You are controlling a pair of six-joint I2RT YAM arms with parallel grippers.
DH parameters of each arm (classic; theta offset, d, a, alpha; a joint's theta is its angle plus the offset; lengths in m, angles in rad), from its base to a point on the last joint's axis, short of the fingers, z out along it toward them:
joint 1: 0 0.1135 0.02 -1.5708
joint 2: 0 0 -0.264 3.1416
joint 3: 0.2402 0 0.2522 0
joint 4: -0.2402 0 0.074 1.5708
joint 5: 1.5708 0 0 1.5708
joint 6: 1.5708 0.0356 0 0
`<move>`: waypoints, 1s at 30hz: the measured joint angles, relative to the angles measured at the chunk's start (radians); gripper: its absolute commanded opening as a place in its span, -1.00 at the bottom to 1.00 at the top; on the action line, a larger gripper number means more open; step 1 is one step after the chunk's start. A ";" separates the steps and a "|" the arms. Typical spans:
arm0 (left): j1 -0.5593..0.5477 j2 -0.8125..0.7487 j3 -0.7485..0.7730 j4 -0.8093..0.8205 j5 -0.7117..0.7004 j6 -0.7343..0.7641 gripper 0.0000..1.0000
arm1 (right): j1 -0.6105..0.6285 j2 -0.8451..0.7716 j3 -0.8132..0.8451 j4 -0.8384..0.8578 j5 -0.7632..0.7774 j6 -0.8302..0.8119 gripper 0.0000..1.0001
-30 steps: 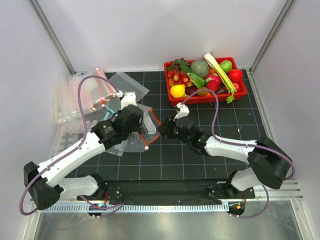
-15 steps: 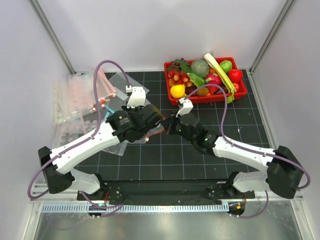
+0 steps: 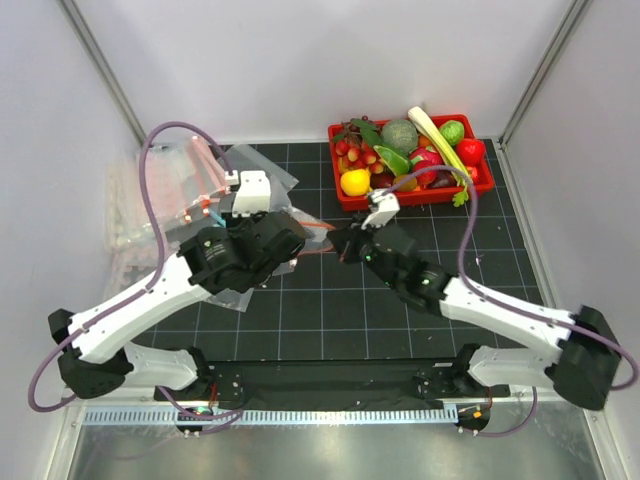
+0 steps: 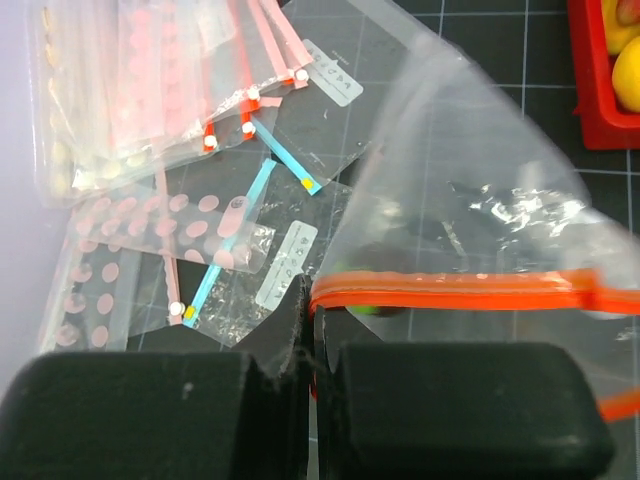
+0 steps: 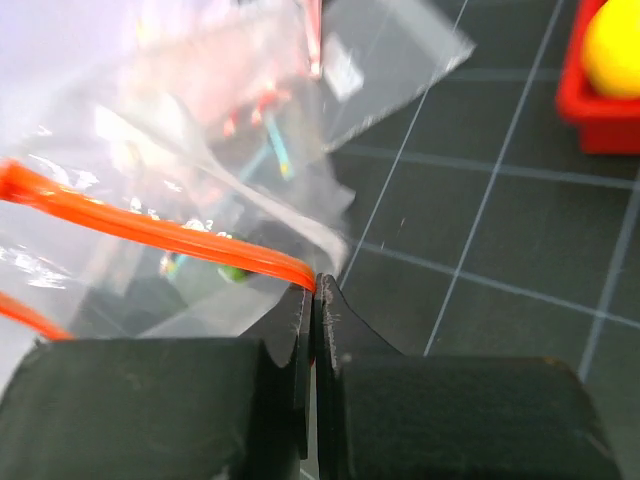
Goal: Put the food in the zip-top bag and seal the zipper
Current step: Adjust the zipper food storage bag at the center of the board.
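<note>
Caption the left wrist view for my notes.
Left gripper shut on the zipper end of the clear zip-top bag, spare bags piled behind.

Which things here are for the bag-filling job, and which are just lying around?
For the job: the clear bag, its orange zipper, the yellow fruit in the red tray, and the left gripper and right gripper, each pinching an end of the zipper.

Just lying about: the pile of pink-striped bags, the celery stalk.
</note>
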 measured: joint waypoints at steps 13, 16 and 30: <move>0.052 0.169 -0.038 0.032 -0.014 0.058 -0.88 | -0.001 0.272 0.044 0.027 -0.127 0.020 0.30; 0.078 0.237 -0.045 0.052 0.006 0.073 -0.89 | -0.002 0.269 0.044 0.024 -0.100 0.018 0.31; 0.143 0.104 -0.237 0.286 0.194 0.142 -0.90 | -0.109 -0.034 -0.141 0.080 0.045 0.019 0.48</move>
